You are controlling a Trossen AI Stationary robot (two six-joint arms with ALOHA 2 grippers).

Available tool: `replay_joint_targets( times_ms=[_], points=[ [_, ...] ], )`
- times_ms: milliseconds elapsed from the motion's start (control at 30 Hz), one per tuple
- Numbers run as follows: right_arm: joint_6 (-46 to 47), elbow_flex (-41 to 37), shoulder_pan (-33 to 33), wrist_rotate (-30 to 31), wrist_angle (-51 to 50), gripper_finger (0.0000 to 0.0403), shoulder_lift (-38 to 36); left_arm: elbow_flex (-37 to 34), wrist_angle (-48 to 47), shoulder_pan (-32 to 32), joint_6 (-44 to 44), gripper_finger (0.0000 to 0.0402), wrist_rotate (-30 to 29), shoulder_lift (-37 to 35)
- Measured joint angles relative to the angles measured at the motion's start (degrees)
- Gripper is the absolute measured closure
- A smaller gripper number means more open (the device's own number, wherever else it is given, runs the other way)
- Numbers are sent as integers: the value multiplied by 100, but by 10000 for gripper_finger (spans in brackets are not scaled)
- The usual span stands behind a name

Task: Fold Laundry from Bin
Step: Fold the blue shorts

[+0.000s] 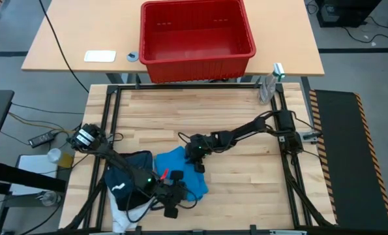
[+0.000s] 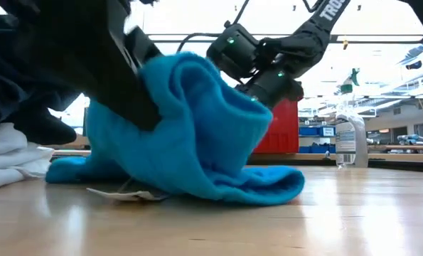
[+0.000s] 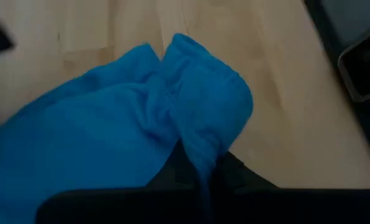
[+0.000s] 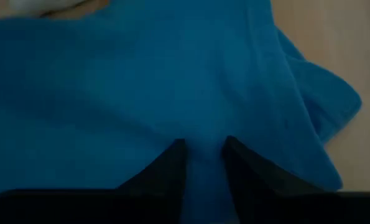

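Two grippers on blue garment near tabletop's front edge | left gripper clenched on its fold | right gripper part open at cloth | step: folding | next: you draw the fold flat.

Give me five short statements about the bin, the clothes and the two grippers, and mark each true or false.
1. The red bin has no clothes in it. True.
2. The blue garment lies flat on the table. False: part of it is lifted and bunched.
3. The left gripper is shut on the blue garment. True.
4. The right gripper is over the bin. False: it is at the blue garment, its fingers either side of a fold.
5. The white garment is on top of the blue one. False: it lies beside it, under dark clothes.
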Motion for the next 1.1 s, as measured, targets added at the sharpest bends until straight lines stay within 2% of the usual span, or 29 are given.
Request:
replay_joint_targets(
  times_ms=[200, 300, 400, 500, 667, 800, 900, 1100],
  points=[
    [120, -348, 167, -17, -438, 286, -390, 0, 19, -410, -1153, 393, -1063, 0],
    [292, -546, 335, 36, -473, 286, -491, -32, -112, -520, -1606, 393, -1385, -65],
    [433, -621, 518, 121, -447, 286, -515, -115, 192, -506, -1794, 393, -1513, -189],
    [530, -621, 651, 430, -415, 286, -511, -367, 916, -418, -1861, 393, -1543, -352],
    [724, -623, 708, 550, -419, 286, -506, -1098, 2035, -363, -2544, 393, -1571, -588],
    [853, -623, 746, 543, -432, 286, -519, -1677, 2584, -453, -3096, 393, -1733, -860],
    [865, -628, 806, 522, -433, 286, -523, -1978, 2553, -502, -3231, 393, -2042, -1107],
    [739, -636, 912, 464, -463, 286, -548, -2298, 2679, -204, -3240, 393, -2103, -1442]
  ],
)
